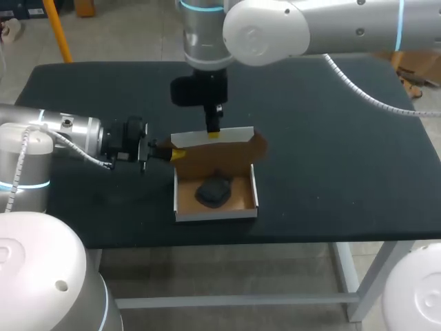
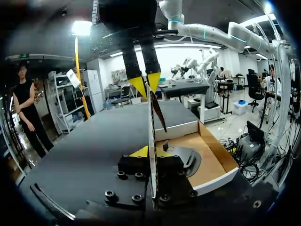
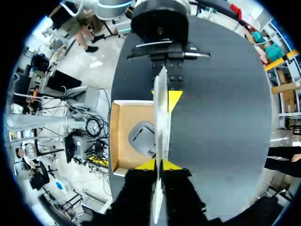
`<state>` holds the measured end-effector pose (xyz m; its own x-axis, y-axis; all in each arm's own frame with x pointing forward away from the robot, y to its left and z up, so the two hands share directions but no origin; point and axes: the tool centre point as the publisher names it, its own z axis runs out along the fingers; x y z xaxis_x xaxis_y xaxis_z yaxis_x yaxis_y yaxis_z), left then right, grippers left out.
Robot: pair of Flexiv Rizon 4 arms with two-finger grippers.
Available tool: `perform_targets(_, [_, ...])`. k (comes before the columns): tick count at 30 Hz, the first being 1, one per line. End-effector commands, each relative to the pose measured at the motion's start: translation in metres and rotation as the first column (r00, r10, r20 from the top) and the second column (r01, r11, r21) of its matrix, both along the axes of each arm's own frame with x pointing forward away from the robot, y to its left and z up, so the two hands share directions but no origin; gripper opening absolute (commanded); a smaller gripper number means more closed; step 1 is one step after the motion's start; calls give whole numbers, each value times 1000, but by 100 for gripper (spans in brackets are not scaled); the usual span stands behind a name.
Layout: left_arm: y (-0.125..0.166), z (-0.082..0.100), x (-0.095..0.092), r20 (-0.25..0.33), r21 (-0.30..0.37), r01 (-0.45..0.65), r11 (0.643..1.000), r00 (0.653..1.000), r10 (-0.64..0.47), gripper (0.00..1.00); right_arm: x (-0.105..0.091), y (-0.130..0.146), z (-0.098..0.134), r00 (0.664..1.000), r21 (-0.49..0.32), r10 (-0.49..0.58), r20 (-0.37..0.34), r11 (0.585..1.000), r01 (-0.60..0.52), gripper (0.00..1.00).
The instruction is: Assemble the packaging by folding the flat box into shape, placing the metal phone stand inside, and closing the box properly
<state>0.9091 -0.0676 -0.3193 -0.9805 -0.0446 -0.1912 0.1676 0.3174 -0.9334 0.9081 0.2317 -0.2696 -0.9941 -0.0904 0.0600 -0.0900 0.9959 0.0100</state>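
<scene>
The cardboard box (image 1: 215,214) is sitting about midway along the bench (image 1: 331,138), toward its near edge, already folded into an open tray with its walls standing; the metal phone stand (image 1: 213,191) is lying inside it on the brown floor, so I am judging the folding and the loading as done.

What is left is the closing; the lid (image 1: 220,153) is standing upright along the box's far wall, not yet brought down over the stand.

I am holding that lid with both arms; my left tool (image 1: 178,154) is coming in level from the bench's left side and is clamping the lid's left end, its yellow tips pressing the panel from both faces in the left wrist view (image 2: 151,152); my right tool (image 1: 214,134) is hanging down from above and is pinching the lid's top edge, the panel running edge-on between its tips (image 3: 159,165).

I am judging the job as well past halfway; lowering the lid and tucking its front flap into the box are the steps remaining.
</scene>
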Motion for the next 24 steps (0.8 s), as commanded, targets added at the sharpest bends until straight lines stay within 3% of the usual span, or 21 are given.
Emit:
perform_targets(1, [-1, 0, -1, 1, -2, 4, 1000, 1000, -4, 0, 0, -1, 1, 1000, 20, -7, -2, 1000, 7, 69])
perform_targets(2, [-1, 0, -1, 1, -2, 4, 1000, 1000, -4, 0, 0, -1, 3, 1000, 26, -12, -1, 1000, 12, 100])
perform_targets(13, [-1, 0, -1, 1, -2, 4, 1000, 1000, -4, 0, 6, -12, 39, 988, 99, -152, 4, 984, 151, 100])
perform_targets(24, [-1, 0, -1, 1, -2, 4, 1000, 1000, -4, 0, 17, -24, 75, 933, 161, -359, 8, 922, 353, 100])
